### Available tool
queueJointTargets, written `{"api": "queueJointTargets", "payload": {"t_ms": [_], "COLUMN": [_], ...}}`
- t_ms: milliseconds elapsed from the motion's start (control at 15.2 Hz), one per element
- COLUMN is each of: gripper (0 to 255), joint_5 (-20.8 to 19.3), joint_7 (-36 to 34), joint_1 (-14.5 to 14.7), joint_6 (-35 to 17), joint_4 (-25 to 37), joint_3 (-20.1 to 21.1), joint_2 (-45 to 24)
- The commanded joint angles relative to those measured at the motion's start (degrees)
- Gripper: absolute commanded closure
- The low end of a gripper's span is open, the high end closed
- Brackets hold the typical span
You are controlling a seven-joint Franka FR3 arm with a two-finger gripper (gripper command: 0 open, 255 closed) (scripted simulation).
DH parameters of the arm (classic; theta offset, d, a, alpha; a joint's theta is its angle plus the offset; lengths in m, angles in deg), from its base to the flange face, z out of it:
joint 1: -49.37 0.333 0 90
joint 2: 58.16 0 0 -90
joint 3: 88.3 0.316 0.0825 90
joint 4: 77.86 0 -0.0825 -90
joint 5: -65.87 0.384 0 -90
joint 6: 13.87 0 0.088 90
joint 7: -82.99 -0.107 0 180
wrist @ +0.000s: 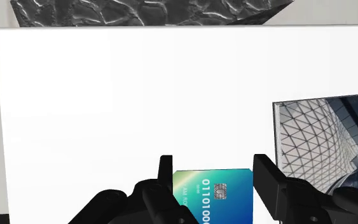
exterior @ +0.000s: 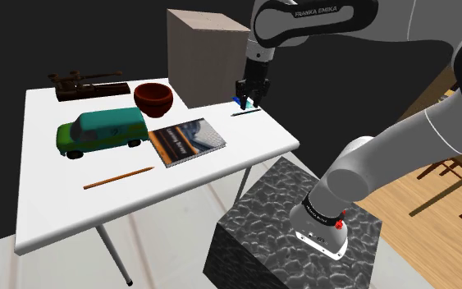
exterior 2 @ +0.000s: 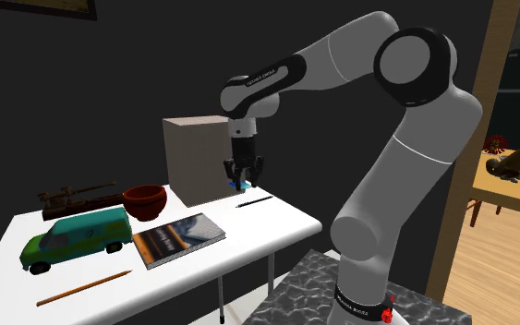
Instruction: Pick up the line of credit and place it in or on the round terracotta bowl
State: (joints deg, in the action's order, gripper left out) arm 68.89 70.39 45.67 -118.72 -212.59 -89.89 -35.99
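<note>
A blue-green bank card [wrist: 212, 194] with a chip and printed digits lies flat between my fingers. My gripper [wrist: 213, 172] is shut on it, one finger against each long side. In the shoulder view the gripper [exterior: 248, 96] hangs a little above the table's far right part, the card [exterior: 238, 103] showing blue at its tips. The reddish-brown round bowl [exterior: 153, 97] stands to the shoulder view's left of the gripper, apart from it. From the second exterior view the gripper [exterior 2: 242, 175] hovers above the table with the card [exterior 2: 239, 186], right of the bowl [exterior 2: 145, 200].
On the white table [exterior: 57, 197] lie a green toy van [exterior: 98, 131], a book [exterior: 185, 141], a brown pencil [exterior: 118, 177] and a dark pen [exterior: 245, 112] just under the gripper. A beige box [exterior: 204, 53] stands behind; a dark wooden object [exterior: 85, 84] sits far left.
</note>
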Motion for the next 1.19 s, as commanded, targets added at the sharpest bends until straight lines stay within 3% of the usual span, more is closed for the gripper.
{"api": "queueJointTargets", "payload": {"t_ms": [0,396,1122], "gripper": [255,255,255], "joint_5": [-0.01,-0.07,1.94], "joint_7": [-0.13,-0.36,-9.45], "joint_1": [0.02,0.01,4.0], "joint_6": [1.63,5.88,6.46], "joint_4": [1.4,5.04,26.98], "joint_3": [0.02,0.02,5.67], "joint_2": [0.2,0.82,-19.87]}}
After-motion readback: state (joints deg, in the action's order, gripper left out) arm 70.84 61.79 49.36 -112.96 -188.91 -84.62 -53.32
